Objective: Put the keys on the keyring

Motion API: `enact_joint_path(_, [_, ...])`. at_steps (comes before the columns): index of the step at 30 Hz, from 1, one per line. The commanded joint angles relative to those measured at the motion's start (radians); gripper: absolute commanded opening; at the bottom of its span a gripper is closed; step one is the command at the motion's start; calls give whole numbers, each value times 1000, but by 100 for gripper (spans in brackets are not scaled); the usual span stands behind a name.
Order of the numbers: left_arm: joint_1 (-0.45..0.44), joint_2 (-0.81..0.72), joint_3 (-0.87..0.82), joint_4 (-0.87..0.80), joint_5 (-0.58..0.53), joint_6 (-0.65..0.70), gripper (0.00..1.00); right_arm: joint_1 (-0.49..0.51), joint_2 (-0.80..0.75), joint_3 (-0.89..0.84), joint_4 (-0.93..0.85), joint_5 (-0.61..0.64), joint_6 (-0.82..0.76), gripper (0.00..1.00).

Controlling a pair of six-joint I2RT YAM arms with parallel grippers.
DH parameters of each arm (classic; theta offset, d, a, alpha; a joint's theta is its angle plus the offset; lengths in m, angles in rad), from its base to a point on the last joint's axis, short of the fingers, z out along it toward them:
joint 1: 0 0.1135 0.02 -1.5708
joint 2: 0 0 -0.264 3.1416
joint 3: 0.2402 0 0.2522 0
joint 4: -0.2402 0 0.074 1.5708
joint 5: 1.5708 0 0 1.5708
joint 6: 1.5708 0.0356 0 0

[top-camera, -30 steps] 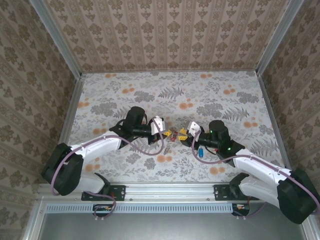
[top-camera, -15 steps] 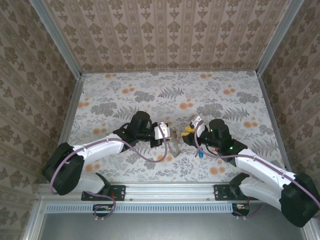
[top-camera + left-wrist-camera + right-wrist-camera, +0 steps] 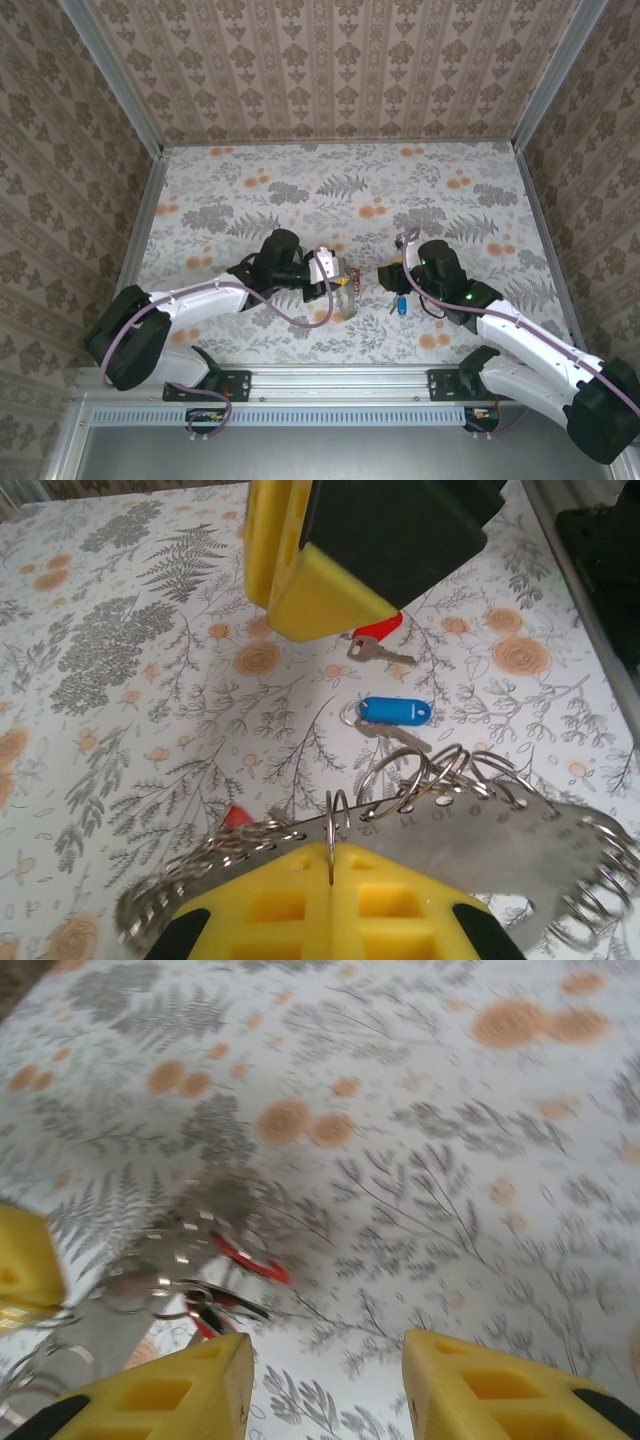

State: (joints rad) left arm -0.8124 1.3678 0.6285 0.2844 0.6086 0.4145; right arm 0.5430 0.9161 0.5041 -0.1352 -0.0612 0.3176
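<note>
My left gripper (image 3: 331, 870) is shut on a small silver split ring (image 3: 333, 820). That ring hangs from a grey metal plate (image 3: 480, 835) with numbered holes and several more split rings. A blue-tagged key (image 3: 393, 711) and a red-headed key (image 3: 374, 646) lie on the table beyond it. My right gripper (image 3: 325, 1385) is open with nothing between its fingers, and hovers to the right of the plate (image 3: 95, 1335). Red and black key heads (image 3: 240, 1260) dangle near the plate's rings. The large tan-and-grey hoop is out of view.
From above, the left gripper (image 3: 338, 274) and right gripper (image 3: 390, 268) face each other near the front of the floral table (image 3: 330, 190). The blue key (image 3: 401, 305) lies under the right arm. Wallpapered walls with metal rails enclose the table.
The left gripper has shifted slightly nearer, carrying the plate. The right gripper has pulled back to the right, widening the gap between the two grippers.
</note>
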Motion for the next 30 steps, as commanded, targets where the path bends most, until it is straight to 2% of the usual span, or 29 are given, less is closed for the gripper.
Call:
enact_joint_path(1, [-10,-9,-22,28,54,-95,0,-4,-13,28,-137,138,180,44])
enact_joint_path(5, [-17,-6,-42,60,72,-142,0,-7,26,67,-321,225,284,41])
enact_joint_path(8, [-23,-7,-54,80,74,-165,0,-8,72,86,-388,168,293,42])
enact_joint_path(10, [-28,-7,-67,103,72,-178,0,-8,103,88,-396,157,307,41])
enact_joint_path(14, [-33,-6,-79,128,80,-198,0,-9,160,90,-346,71,224,40])
enact_joint_path(17, [-43,-6,-85,139,82,-205,0,-15,232,129,-372,76,184,41])
enact_joint_path(22, [-51,-7,-92,147,77,-212,0,-32,363,183,-397,64,150,34])
enact_joint_path(30, [-52,-15,-93,140,84,-213,0,-88,428,173,-355,16,139,34])
